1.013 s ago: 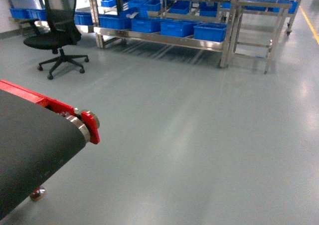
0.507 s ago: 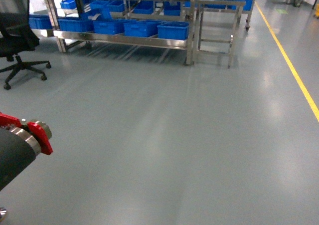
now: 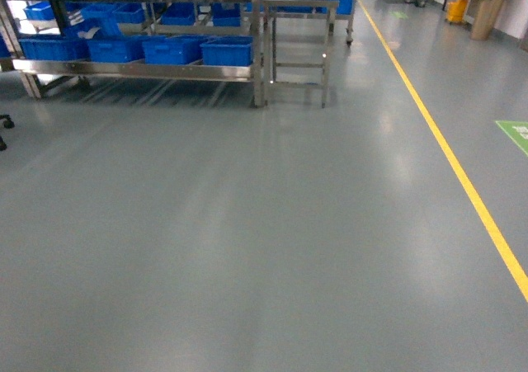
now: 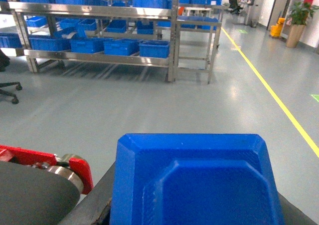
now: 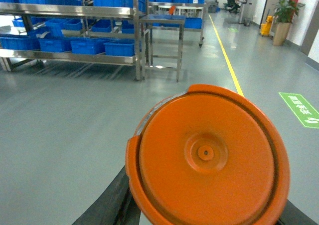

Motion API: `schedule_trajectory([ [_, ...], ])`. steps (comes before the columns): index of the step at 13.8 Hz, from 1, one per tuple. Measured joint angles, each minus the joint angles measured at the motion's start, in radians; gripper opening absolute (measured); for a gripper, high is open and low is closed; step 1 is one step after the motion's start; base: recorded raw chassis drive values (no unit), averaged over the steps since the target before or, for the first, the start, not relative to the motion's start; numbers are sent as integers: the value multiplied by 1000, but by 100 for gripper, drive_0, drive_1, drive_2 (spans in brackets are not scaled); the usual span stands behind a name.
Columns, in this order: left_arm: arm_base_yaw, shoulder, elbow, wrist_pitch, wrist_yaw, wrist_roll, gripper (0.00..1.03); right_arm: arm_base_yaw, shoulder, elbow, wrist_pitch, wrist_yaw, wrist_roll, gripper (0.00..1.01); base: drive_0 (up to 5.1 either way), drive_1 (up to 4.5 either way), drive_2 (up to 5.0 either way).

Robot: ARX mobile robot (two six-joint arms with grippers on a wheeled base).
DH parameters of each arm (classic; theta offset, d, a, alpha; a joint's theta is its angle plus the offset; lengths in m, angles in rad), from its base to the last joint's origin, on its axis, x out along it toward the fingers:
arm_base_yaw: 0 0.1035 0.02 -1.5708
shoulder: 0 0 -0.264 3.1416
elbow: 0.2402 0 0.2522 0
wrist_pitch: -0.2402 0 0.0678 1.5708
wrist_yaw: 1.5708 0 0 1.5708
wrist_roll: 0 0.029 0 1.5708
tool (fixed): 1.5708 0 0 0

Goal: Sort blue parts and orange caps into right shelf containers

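Blue part (image 4: pixel 192 180) filling left wrist view, orange cap (image 5: pixel 209 157) filling right wrist view, both grippers hidden behind them, jaw state indeterminate, blue crates (image 3: pixel 227 50) on distant steel shelf (image 3: pixel 132 68).

The robot is looking out over a factory or warehouse floor. A long stainless-steel shelf rack (image 3: pixel 132 25) is standing at the far side of a smooth grey coated floor (image 3: pixel 247 240), and rows of blue plastic crates (image 3: pixel 227 52) are sitting on the rack's lower shelf. Just right of the rack, a small steel trolley frame (image 3: pixel 299 46) is standing. Further right of the rack, a yellow lane line (image 3: pixel 445 153) is running along the floor, with a green floor marking (image 3: pixel 516 133) lying beyond it.
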Motion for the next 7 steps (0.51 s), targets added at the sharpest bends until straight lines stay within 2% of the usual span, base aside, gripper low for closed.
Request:
schedule_trajectory([
  [4, 0, 0, 0, 0, 0, 0, 43, 0, 0, 0, 0, 0, 0, 42, -131, -131, -131],
  [7, 0, 0, 0, -1, 0, 0, 43, 0, 0, 0, -1, 0, 0, 42, 5, 424, -413],
])
